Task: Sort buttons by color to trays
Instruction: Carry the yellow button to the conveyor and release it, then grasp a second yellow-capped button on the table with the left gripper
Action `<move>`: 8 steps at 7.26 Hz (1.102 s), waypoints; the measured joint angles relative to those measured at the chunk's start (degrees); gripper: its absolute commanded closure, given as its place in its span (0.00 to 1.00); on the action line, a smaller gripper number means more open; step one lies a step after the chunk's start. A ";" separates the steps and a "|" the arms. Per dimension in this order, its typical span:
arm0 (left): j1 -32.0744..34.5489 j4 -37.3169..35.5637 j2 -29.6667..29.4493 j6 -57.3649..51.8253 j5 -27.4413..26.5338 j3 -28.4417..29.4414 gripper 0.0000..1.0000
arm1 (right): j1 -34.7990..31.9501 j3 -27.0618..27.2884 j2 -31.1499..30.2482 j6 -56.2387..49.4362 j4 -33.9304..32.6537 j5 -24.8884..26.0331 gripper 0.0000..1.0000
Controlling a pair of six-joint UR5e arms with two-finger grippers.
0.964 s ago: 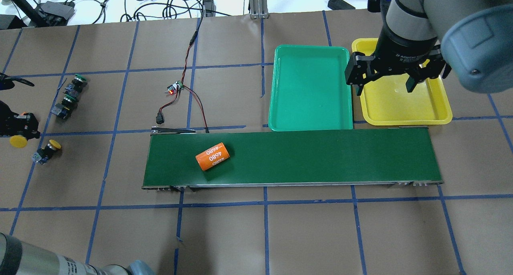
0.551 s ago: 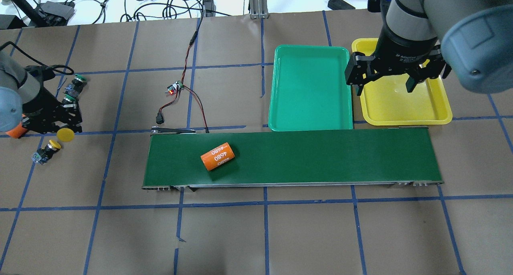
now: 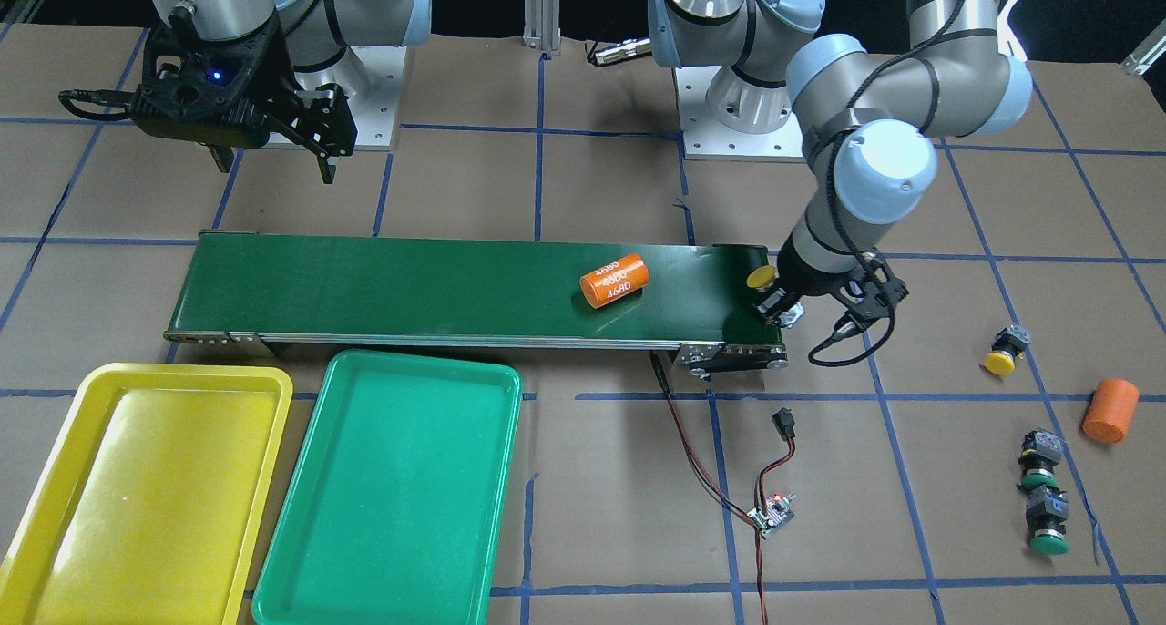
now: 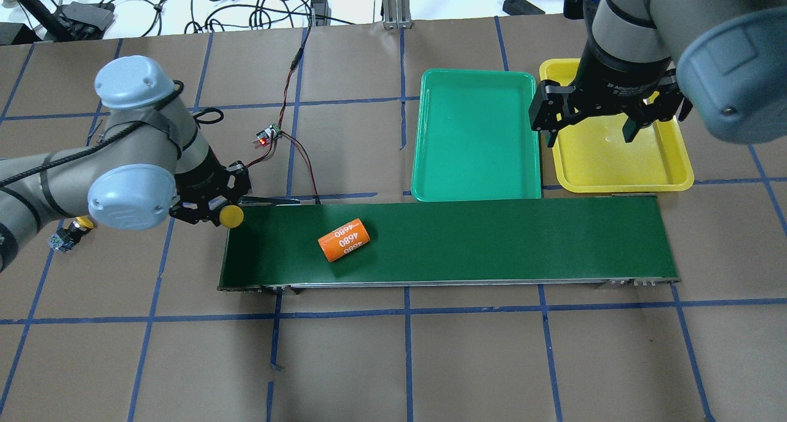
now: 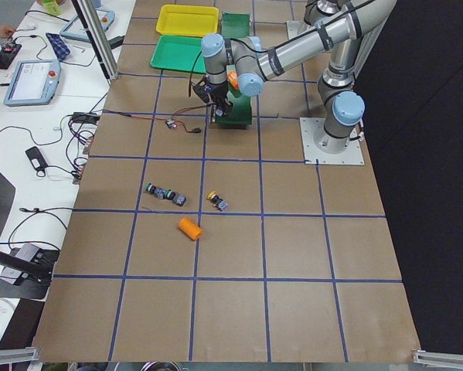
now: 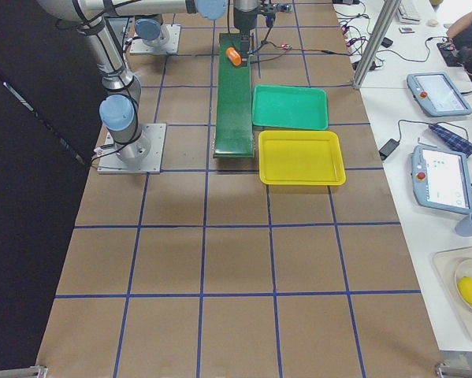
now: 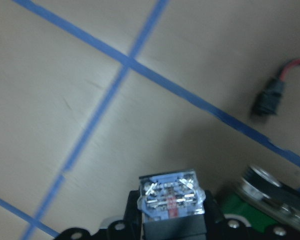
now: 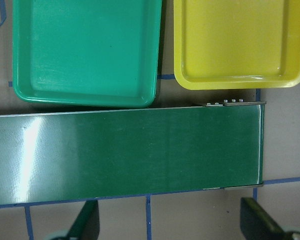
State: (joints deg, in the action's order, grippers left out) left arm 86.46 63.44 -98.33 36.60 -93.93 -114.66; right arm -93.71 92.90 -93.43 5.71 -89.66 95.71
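Observation:
My left gripper (image 4: 215, 210) is shut on a yellow button (image 4: 232, 216) and holds it over the left end of the conveyor belt (image 4: 492, 243). It also shows in the front view (image 3: 761, 278), and its block body shows in the left wrist view (image 7: 172, 200). A second yellow button (image 4: 71, 232) lies on the table at the far left. Two green buttons (image 3: 1039, 458) (image 3: 1048, 521) lie together on the table; the left arm hides them in the overhead view. My right gripper (image 4: 593, 125) is open and empty, high above the right half of the belt, next to the green tray (image 4: 476, 139).
An orange cylinder marked "4680" (image 4: 344, 240) lies on the belt left of its middle. A plain orange cylinder (image 3: 1110, 410) lies near the green buttons. A small circuit board (image 4: 267, 135) with red-black wires sits behind the belt's left end.
My left arm has carried the yellow button rightward from the table's far left to the belt's left end. The "4680" cylinder has shifted right along the belt. The right arm has not moved.

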 measured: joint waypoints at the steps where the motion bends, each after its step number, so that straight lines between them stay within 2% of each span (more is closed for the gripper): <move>1: 3.18 -0.10 -0.35 6.02 -0.03 -0.77 0.01 | 0.01 0.00 0.00 0.00 0.01 0.00 0.00; 3: 5.49 -0.52 -0.87 9.21 -0.12 -1.35 0.00 | 0.02 0.00 0.00 0.00 0.01 0.00 0.00; 4: 4.18 -1.15 -0.46 5.10 -0.75 -0.79 0.00 | 0.02 0.00 0.00 0.00 0.01 0.00 0.00; 5: -0.52 -1.76 -0.23 -4.29 -2.00 0.13 0.00 | 0.02 0.00 0.00 0.00 0.01 0.00 0.00; 8: -22.96 -2.25 -4.47 -42.28 -3.06 7.40 0.00 | 0.02 0.00 0.00 -0.02 0.00 0.00 0.00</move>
State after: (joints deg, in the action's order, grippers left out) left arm 63.50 61.19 -102.80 -5.68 -96.99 -107.26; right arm -93.69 92.90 -93.43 5.70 -89.66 95.71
